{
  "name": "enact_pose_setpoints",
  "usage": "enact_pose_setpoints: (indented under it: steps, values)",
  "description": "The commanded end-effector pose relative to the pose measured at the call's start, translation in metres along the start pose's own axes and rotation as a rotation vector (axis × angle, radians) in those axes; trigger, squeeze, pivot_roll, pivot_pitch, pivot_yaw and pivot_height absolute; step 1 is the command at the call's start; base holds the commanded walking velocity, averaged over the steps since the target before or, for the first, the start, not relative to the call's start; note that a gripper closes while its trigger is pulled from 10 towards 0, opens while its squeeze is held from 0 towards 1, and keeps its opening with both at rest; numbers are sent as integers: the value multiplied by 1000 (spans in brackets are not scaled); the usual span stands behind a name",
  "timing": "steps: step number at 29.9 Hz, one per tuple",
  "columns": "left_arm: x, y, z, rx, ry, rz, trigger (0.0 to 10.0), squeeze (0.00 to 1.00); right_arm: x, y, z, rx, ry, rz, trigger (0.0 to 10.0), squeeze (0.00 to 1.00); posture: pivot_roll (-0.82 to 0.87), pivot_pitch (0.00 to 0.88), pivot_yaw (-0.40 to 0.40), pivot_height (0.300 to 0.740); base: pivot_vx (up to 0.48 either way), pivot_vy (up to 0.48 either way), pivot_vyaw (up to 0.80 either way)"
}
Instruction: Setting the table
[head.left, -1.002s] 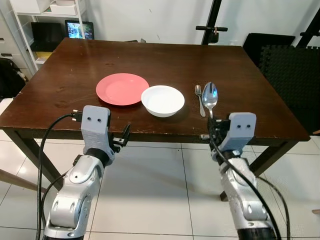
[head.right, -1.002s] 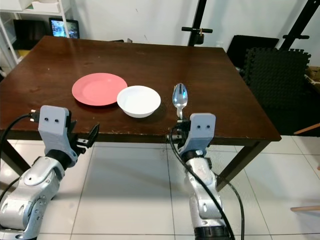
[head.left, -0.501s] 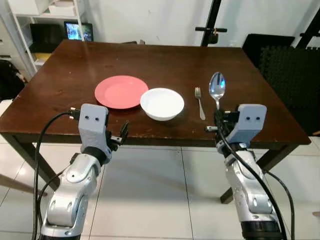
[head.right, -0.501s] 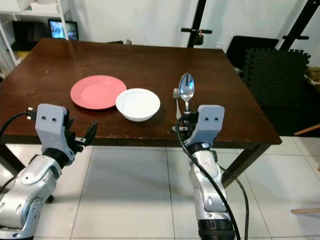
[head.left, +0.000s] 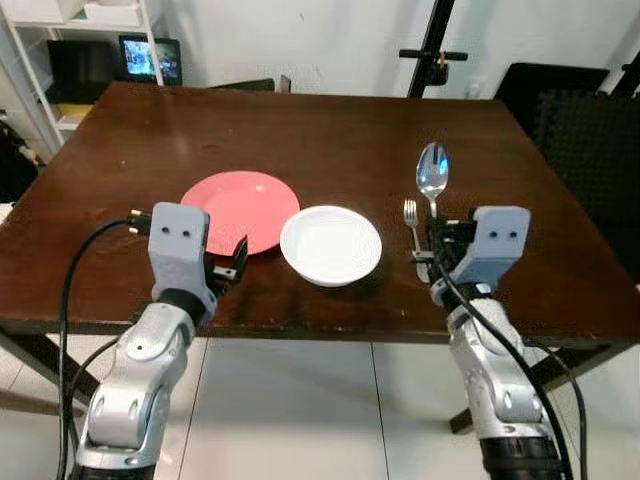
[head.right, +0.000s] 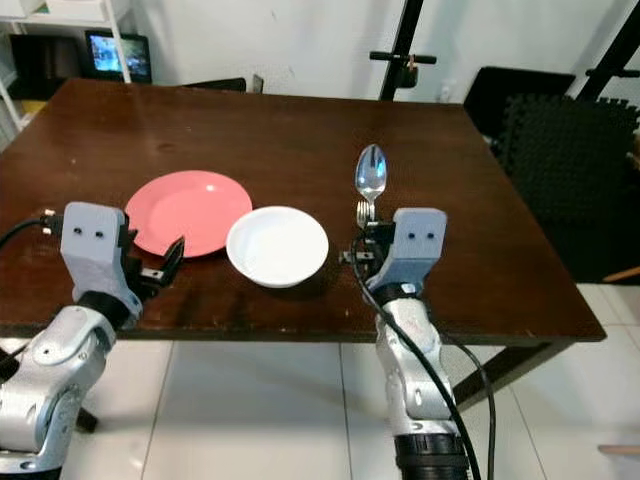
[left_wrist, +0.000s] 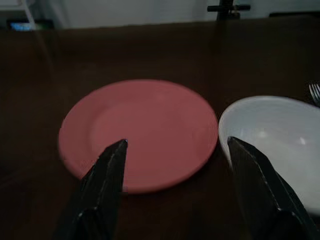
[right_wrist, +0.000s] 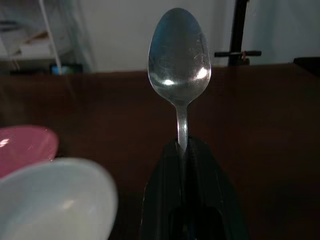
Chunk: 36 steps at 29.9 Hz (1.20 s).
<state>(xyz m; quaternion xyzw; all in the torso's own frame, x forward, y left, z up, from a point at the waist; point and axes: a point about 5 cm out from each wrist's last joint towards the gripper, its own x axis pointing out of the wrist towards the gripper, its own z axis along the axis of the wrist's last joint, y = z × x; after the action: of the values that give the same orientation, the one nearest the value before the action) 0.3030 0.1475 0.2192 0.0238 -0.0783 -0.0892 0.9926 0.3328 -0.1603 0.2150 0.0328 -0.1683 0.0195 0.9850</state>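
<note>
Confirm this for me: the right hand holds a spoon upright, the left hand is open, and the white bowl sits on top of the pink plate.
Not quite. The white bowl sits on the table beside the pink plate, not on top of it; the left eye view shows this. The rest stands: the right hand holds the spoon upright and the left hand is open.

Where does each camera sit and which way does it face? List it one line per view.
Left eye view: head, looking down at the table; both arms show.
Right eye view: same scene, with plate, bowl, fork.
Left wrist view: along the open left claw at plate and bowl.
Right wrist view: along the right claw, shut on the spoon.
Both wrist views share the bowl.
</note>
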Motion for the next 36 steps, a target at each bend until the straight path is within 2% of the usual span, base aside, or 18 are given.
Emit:
enact_pose_setpoints:
  steps: [1,14,19,20,25,26,28,33,36]
  values:
    - [-1,-3,-4,4,15,-14,10000,0,-3,-7,-4,-1,9,-30,10000,0,75,150,37,740,307,0,0]
    - [-3,-10,-9,-24,54,-74,10000,0,-4,-9,-7,-25,29,-32,10000,0,75,153,36,740,22,0,0]
    - [-5,-10,-11,-27,74,-106,10000,0,-4,-13,-13,-102,79,-25,10000,0,76,155,34,740,0,0,0]
    - [-6,-5,-11,-24,84,-113,10000,0,-3,-19,-18,-155,132,-29,10000,0,80,155,34,740,0,0,0]
    - [-7,11,-12,0,113,-108,10000,0,0,-39,-27,-162,223,-41,10000,0,84,162,31,740,0,0,0]
    - [-7,15,-10,8,115,-102,10000,0,1,-47,-31,-172,288,-48,10000,0,88,169,33,740,0,0,0]
    - [-7,17,-9,12,113,-101,10000,0,2,-50,-33,-182,312,-49,10000,0,88,169,33,740,0,0,0]
    - [-7,25,-5,15,115,-98,10000,0,8,-62,-40,-66,386,-81,10000,0,97,183,44,740,0,0,0]
    - [-7,28,-2,18,118,-109,10000,0,20,-65,-38,-48,406,-49,10000,0,108,196,54,740,0,0,0]
